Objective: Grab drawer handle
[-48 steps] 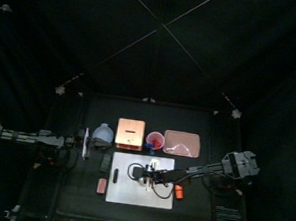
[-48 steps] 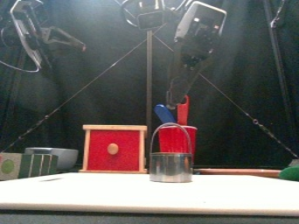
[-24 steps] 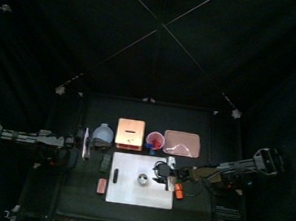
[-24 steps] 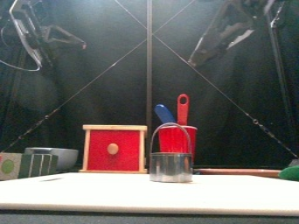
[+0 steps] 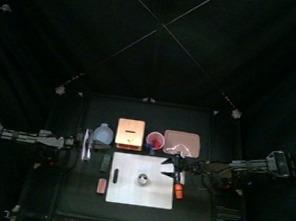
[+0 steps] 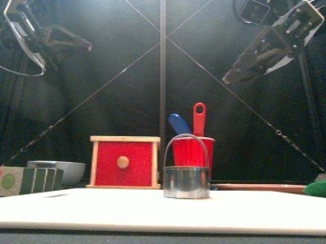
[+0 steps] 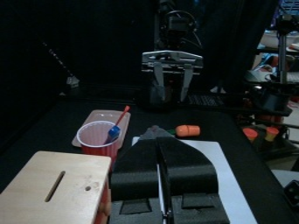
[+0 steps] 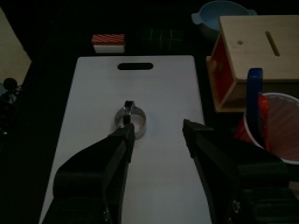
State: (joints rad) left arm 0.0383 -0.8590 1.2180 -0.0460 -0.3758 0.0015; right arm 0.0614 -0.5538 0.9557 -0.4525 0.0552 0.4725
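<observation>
Red-fronted drawer box (image 6: 124,161): handle knob untouched, at desk's back-left.
Right tool (image 8: 156,140): wide open, empty; was pulled back rightward off white board (image 5: 128,189).
Left tool (image 7: 165,166): shut, empty, parked left.
Meaning: grab not yet started.

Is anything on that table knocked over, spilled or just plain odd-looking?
Nothing stands out. The small metal pail stands upright on the white board, and the red cup behind it is upright, with utensils in it. No spills show.
</observation>
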